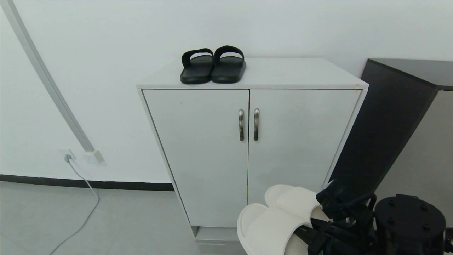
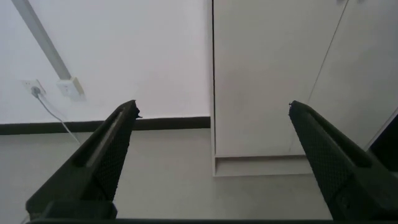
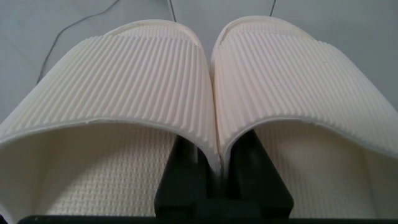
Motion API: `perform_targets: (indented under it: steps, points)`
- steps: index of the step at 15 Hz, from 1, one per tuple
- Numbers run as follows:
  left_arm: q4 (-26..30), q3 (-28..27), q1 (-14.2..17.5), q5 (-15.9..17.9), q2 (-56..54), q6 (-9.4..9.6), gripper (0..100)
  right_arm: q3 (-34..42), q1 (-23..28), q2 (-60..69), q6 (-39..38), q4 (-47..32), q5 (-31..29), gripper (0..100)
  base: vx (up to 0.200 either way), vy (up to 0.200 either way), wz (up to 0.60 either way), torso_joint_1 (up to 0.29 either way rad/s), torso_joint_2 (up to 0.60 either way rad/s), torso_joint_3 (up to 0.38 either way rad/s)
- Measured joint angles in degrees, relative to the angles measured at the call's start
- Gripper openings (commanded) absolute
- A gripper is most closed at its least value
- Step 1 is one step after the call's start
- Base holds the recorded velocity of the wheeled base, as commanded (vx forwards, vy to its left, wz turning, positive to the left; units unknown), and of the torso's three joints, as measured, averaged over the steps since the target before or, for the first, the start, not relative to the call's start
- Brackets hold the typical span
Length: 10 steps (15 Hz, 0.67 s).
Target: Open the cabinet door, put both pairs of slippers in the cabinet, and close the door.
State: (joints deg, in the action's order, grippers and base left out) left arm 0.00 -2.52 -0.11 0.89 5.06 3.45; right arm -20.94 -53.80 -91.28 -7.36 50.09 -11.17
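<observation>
Left gripper (image 2: 212,107), jaws spread wide and empty, faces the white cabinet (image 1: 198,148), doors shut, with the black slippers (image 1: 212,65) on its top, well above. Right gripper (image 3: 217,171) pinches the cream slippers (image 3: 143,74) by their inner straps. The free gripper would best hook the left door handle (image 1: 241,124) squarely, then swing it outward

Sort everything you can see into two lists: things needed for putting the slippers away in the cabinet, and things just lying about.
Job:
white cabinet, doors shut
its door handles
black slippers on the cabinet top
cream slippers held in the right claw
left claw, open

Just there:
wall socket
grey cable
slanted wall conduit
dark unit beside the cabinet
</observation>
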Motion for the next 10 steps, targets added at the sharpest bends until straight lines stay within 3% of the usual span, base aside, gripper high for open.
perform_targets:
  steps: [2,4,8,10]
  points:
    - [-0.32,-5.44,-0.27,1.97,5.46,-3.13,100,0.02,-0.09,-0.34,0.00,-0.01,0.00,0,0.000,0.000,0.00,-0.095,0.46,0.349]
    - [-5.00,-9.59,-0.79,4.22,14.75,-4.53,100,0.11,-0.13,-0.50,0.00,0.00,0.00,0,0.000,0.000,0.00,-0.078,0.45,0.356]
    - [-29.64,-12.93,-5.16,6.72,38.29,-6.60,100,0.17,-0.22,-1.05,-0.02,0.13,0.00,0,0.000,0.000,0.00,-0.032,0.43,0.391]
    - [-44.03,-14.67,-9.62,6.83,50.70,-7.11,100,0.24,-0.22,-1.35,-0.02,0.13,0.00,0,0.000,0.000,0.00,0.000,0.18,0.164]
